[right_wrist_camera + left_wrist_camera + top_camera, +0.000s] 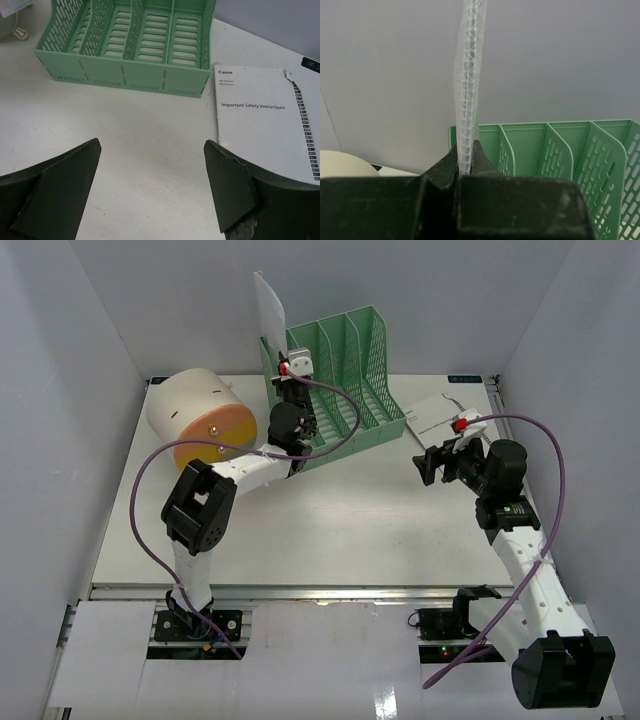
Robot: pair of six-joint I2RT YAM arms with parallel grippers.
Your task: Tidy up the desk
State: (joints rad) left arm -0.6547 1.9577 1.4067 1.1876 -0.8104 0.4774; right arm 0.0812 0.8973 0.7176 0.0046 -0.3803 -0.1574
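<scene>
The white desk (330, 530) holds a green mesh file rack (340, 380) at the back. My left gripper (280, 348) is raised above the rack's left end and is shut on a thin translucent mesh folder (268, 302), held upright. In the left wrist view the folder (468, 90) shows edge-on, pinched at my left gripper (466, 155), with the rack (560, 150) behind. My right gripper (432, 460) is open and empty well above the desk, left of a white Canon safety booklet (438, 412). The right wrist view shows my right gripper (150, 170), the booklet (265, 120) and the rack (130, 45).
A cream rounded object with an orange face (200, 420) lies at the back left, beside the left arm; its edge shows in the left wrist view (345, 165). White walls close in the desk on three sides. A metal rail (300, 592) runs along the front edge.
</scene>
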